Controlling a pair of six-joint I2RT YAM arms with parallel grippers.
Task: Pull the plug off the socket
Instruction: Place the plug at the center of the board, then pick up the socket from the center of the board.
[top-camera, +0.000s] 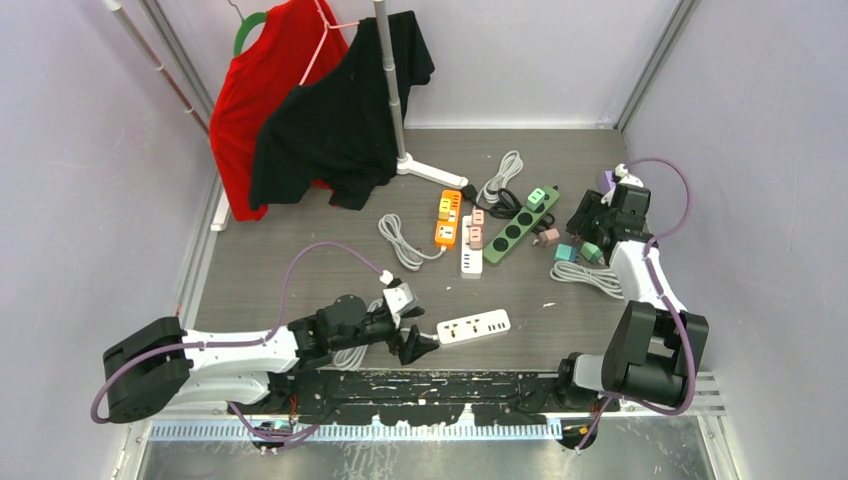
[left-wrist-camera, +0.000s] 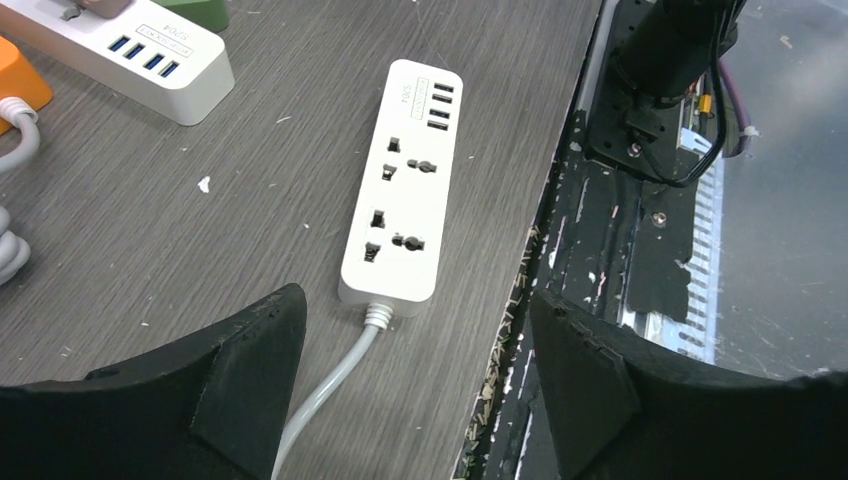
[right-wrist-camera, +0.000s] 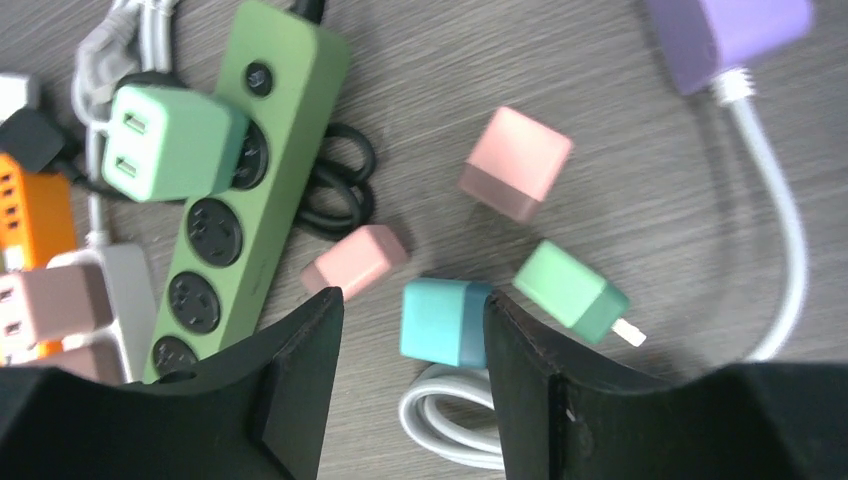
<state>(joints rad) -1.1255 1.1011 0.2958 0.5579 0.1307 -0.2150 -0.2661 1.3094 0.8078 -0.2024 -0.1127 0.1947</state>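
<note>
The left end effector (left-wrist-camera: 415, 305) hangs low over the near edge of the tabletop (left-wrist-camera: 180, 200). Its two fingers are spread wide apart. A white power strip (left-wrist-camera: 405, 190) lies flat just ahead of it, and the strip's gray cord (left-wrist-camera: 330, 390) runs back between the fingers. The right end effector (right-wrist-camera: 408, 312) is over on the far right side, and its fingers are spread too. A teal plug (right-wrist-camera: 445, 320) lies on the tabletop between them, with a gap on one side. Near it a green plug (right-wrist-camera: 570, 290), a pink plug (right-wrist-camera: 515, 162) and a second pink plug (right-wrist-camera: 355, 262) lie loose. A light green plug (right-wrist-camera: 170, 140) sits in a socket of the green power strip (right-wrist-camera: 250, 200), near the end where its black cord comes out.
</note>
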